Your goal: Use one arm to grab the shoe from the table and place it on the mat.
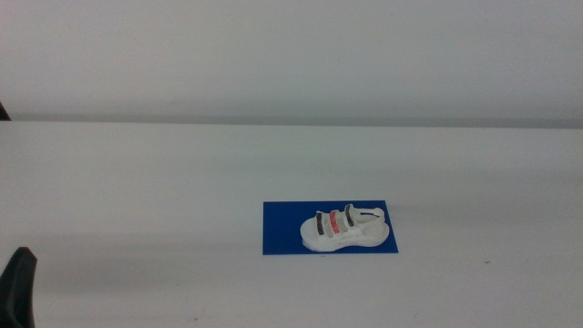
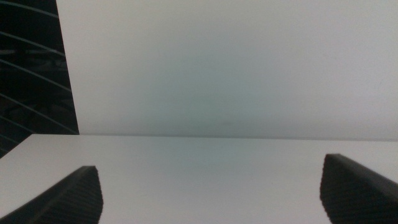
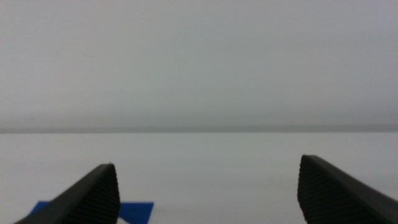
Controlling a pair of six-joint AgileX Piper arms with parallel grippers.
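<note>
The white shoe (image 1: 347, 230), with two dark straps and one red strap, lies on its sole on the deep-blue mat (image 1: 282, 228), right of the table's middle in the middle view. No gripper is near it. My left gripper (image 2: 210, 163) is open and empty and faces bare table; only a dark tip of it (image 1: 18, 287) shows at the middle view's bottom left edge. My right gripper (image 3: 207, 162) is open and empty. It is out of the middle view. A corner of the mat (image 3: 135, 211) shows between its jaws. The shoe is not in the left wrist view, and only a sliver of it shows in the right one.
The white table (image 1: 137, 200) runs wide around the mat, up to a pale back wall (image 1: 291, 55). A dark area with slanted lines (image 2: 31, 68) lies past the table's edge in the left wrist view.
</note>
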